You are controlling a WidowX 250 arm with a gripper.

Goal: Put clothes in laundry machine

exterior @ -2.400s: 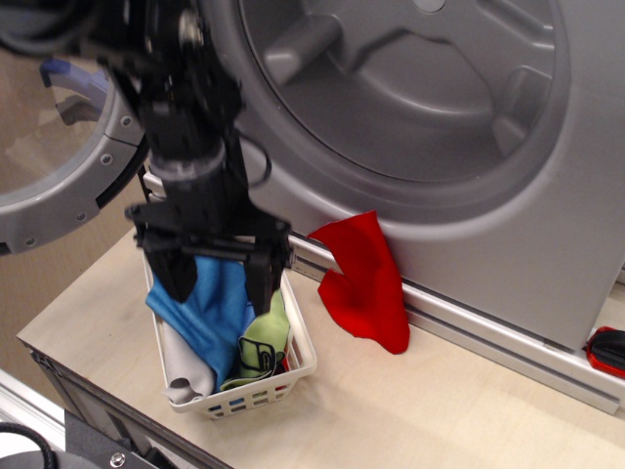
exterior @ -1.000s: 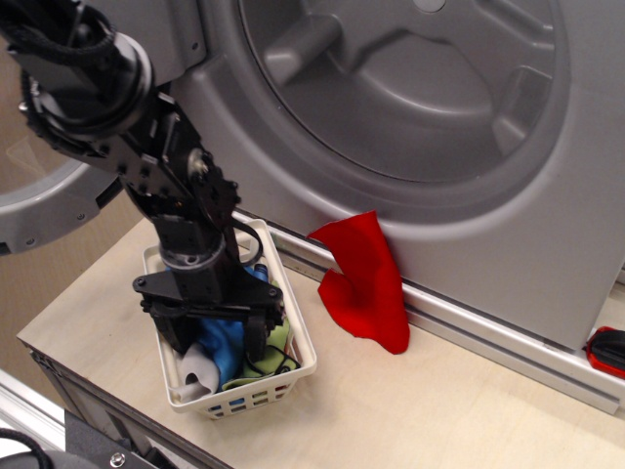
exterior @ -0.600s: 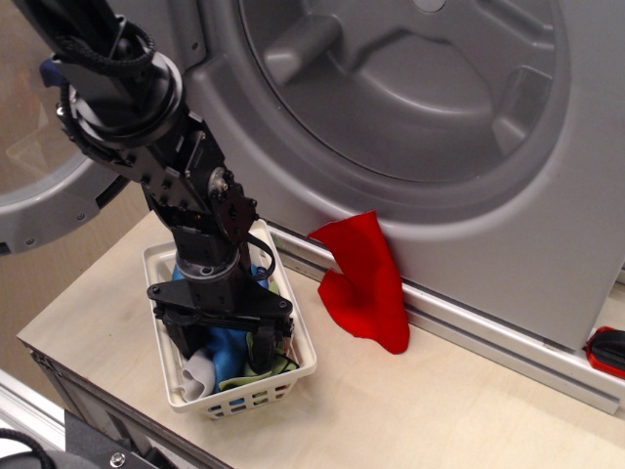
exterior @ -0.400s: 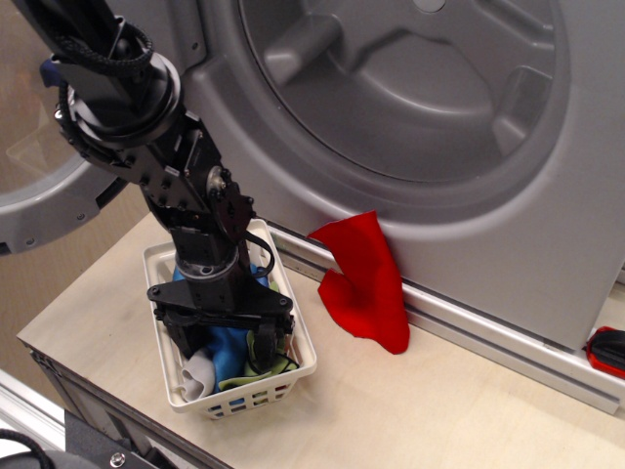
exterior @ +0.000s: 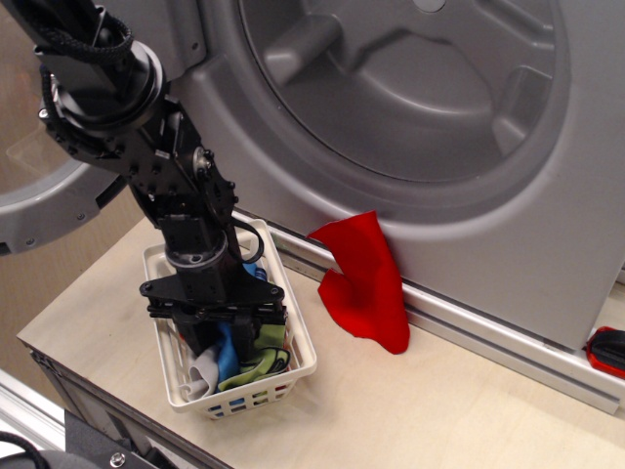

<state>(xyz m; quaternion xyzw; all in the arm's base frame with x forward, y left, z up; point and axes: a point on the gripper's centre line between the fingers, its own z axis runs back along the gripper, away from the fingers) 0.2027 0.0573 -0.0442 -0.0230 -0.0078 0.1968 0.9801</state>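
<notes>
My gripper point(exterior: 227, 337) reaches straight down into the white lattice basket point(exterior: 306, 360) at the table's front left. Its fingers have drawn together and look shut on the bright blue cloth point(exterior: 229, 356). A light green cloth point(exterior: 270, 340) lies right of the fingers and a white-grey cloth point(exterior: 204, 377) lies in front of them. A red cloth point(exterior: 363, 283) hangs against the sill of the silver-grey laundry machine point(exterior: 547, 225), right of the basket. The machine's round drum mouth point(exterior: 400, 88) stands open above. A bit of navy cloth shows behind my gripper.
The machine's round door point(exterior: 44, 210) is swung open at the far left, behind my arm. A small red and black object point(exterior: 607, 352) lies at the right edge by the machine's base. The wooden table point(exterior: 420, 415) ends close in front of the basket.
My gripper came down into the basket with the fingers wide apart. Now the fingers have closed in on the blue cloth and the hand has moved lower.
</notes>
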